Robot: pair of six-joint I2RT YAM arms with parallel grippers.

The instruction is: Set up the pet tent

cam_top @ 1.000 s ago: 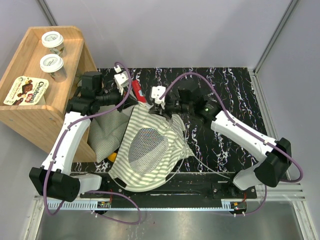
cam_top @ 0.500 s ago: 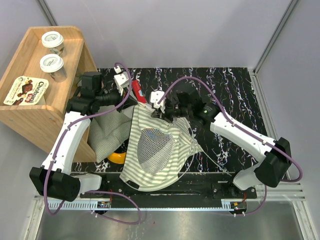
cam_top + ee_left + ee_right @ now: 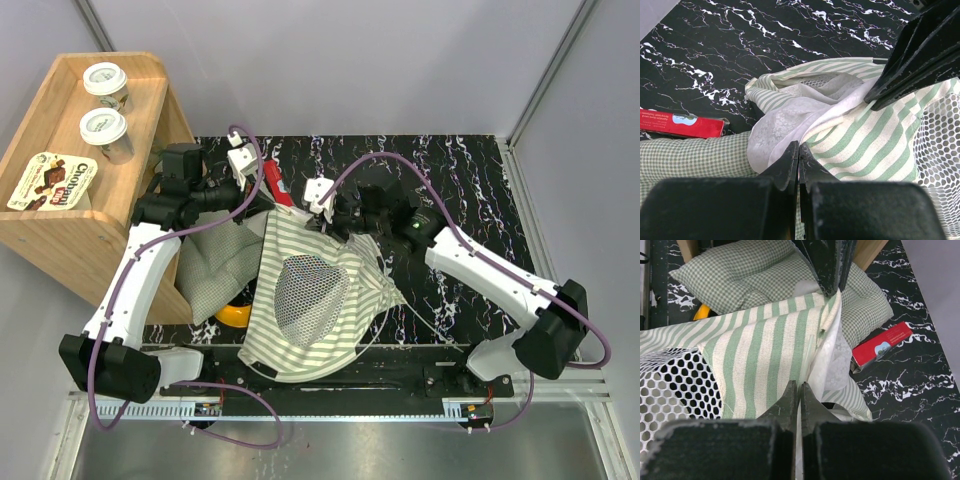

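Both claws are clenched, and both look to be pinching the large green-and-white striped fabric pet tent (image 3: 300, 345) at its top edge.

- Left claw (image 3: 799, 148): tips meet with white lace and striped cloth right at them. The right wrist view shows it biting the peak of the striped panel.
- Right claw (image 3: 799, 387): jaws are together on the striped hem, with the lace curtain just to the right of the tips and the round white mesh window (image 3: 675, 385) down to their left.
- The two claws sit near each other, and the tent hangs from them and drapes toward the arm bases. It isn't standing yet, so setup looks early.

Risks from here, as I judge them:
- Both pinches are thin and near the hem. Pulling the claws apart could make the cloth slip out, or load the lace instead of the stripes and tear it.
- The small-checked green-and-white padded cushion (image 3: 685, 157) lies just under and left of the left claw's tips. A low sweep would drag it along.
- The flat red carton (image 3: 680, 125) sits beyond that cushion and may get shoved.
- The thin pale flexible pole (image 3: 432, 336) trails loose, well below the right claw. If the fabric goes taut it could spring or catch on the arm.
- The claws are close together, so any twist risks finger-to-finger contact.
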